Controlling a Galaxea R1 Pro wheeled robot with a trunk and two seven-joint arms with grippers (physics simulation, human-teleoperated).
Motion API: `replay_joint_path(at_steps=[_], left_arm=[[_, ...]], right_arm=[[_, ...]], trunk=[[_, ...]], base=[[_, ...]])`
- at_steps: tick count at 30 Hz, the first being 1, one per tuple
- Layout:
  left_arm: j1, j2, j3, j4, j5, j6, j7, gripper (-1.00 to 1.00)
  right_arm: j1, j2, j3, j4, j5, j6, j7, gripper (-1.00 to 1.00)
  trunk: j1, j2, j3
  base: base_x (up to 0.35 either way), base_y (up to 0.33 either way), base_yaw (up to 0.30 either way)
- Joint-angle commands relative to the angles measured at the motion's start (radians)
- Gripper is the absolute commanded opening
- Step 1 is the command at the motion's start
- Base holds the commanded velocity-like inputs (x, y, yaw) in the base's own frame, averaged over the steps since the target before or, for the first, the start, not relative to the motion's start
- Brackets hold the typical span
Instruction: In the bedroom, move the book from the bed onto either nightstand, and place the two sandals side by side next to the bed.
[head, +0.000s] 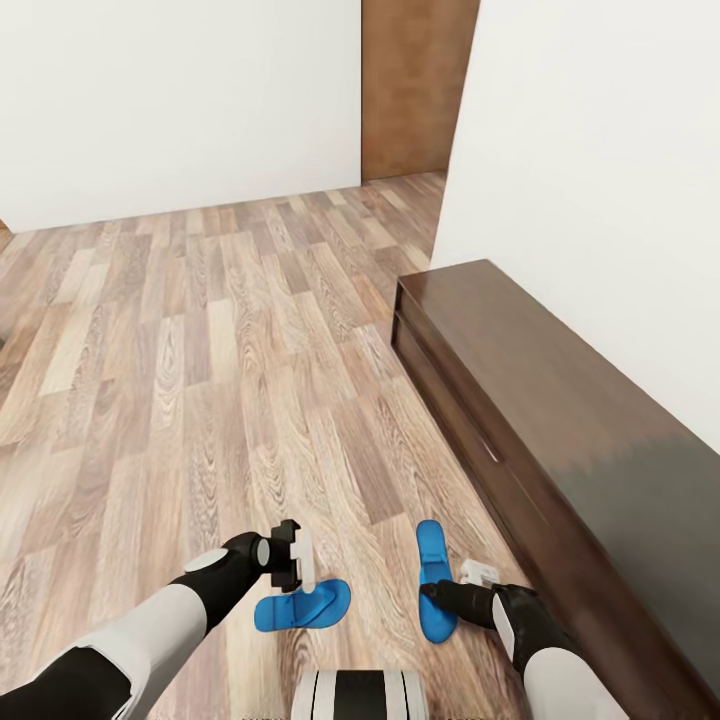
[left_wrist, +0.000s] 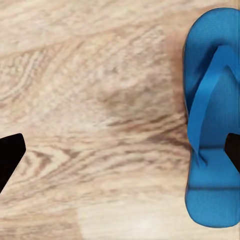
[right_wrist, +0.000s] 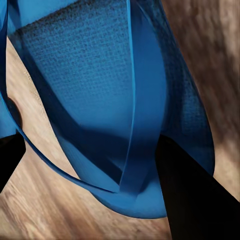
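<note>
We look down on a wood-plank floor (head: 200, 350) where two blue sandals lie near our base. The left gripper (head: 295, 560) hovers over one sandal (head: 300, 606), which lies crosswise; its fingers (left_wrist: 10, 155) stand wide apart, clamped on nothing. The right gripper (head: 440, 592) is at the other sandal (head: 433, 575), which lies lengthwise beside a long dark sideboard (head: 540, 400), its fingers (right_wrist: 195, 195) closed about the straps.

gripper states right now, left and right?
Left gripper: open, empty, above the bright blue flip-flop sandal lying crosswise on the wood-plank floor.
Right gripper: jaws around the second blue sandal's strap; a firm grasp cannot be told.
</note>
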Motion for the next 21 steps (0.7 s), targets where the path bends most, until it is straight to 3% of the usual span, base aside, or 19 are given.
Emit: replay_joint_path(at_steps=[1,9,16,21], left_arm=[[0.000,0.000,-0.002,-0.003,-0.005,0.003,-0.004,1.00],[0.000,0.001,0.004,-0.030,-0.003,0.003,-0.003,1.00],[0.000,-0.010,0.075,-0.049,-0.001,-0.022,-0.003,1.00],[0.000,-0.015,0.103,-0.051,0.000,-0.045,-0.004,1.00]], right_arm=[[-0.001,0.002,-0.009,-0.003,0.007,0.005,0.009,-1.00],[-0.001,0.003,-0.009,-0.003,0.005,0.005,0.012,-1.00],[-0.001,0.002,-0.009,-0.003,0.004,0.006,0.014,-1.00],[-0.001,0.003,-0.009,-0.003,0.005,0.006,0.016,-1.00]], trunk=[[0.000,-0.001,-0.005],[0.004,-0.002,-0.036],[0.007,-0.004,-0.063],[0.009,-0.005,-0.082]], base=[[0.000,0.000,0.000],[0.000,0.000,0.000],[0.000,0.000,0.000],[0.000,0.000,0.000]])
